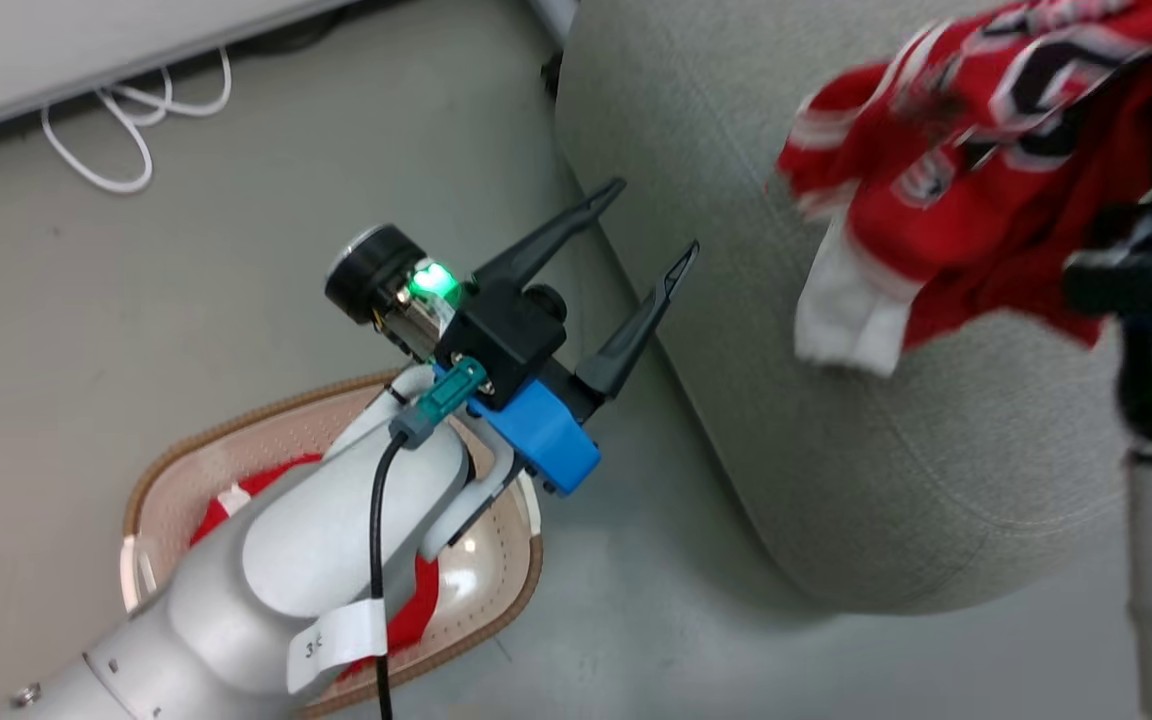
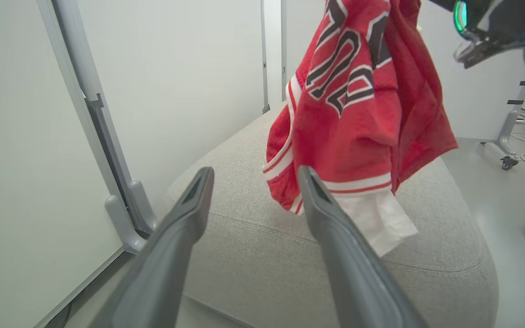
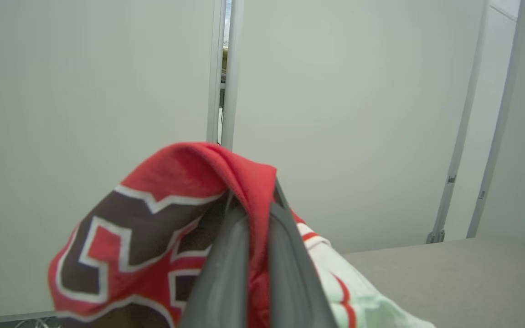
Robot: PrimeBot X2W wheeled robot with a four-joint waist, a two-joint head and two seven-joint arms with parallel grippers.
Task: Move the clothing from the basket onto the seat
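Up at two o'clock in the head view, the right gripper [image 3: 255,200] was clamped shut on the clothing [image 1: 956,180], which hung over the seat [image 1: 886,450]. The left gripper [image 1: 654,218] stood wide and empty near centre, above the basket [image 1: 526,590] at seven o'clock, with red cloth [image 1: 414,612] inside it.

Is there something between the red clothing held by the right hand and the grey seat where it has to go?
Nothing visible. The red clothing hangs from the shut right hand over the seat, and the cushion below it is bare. The open left hand is off to the side, not under the fabric.
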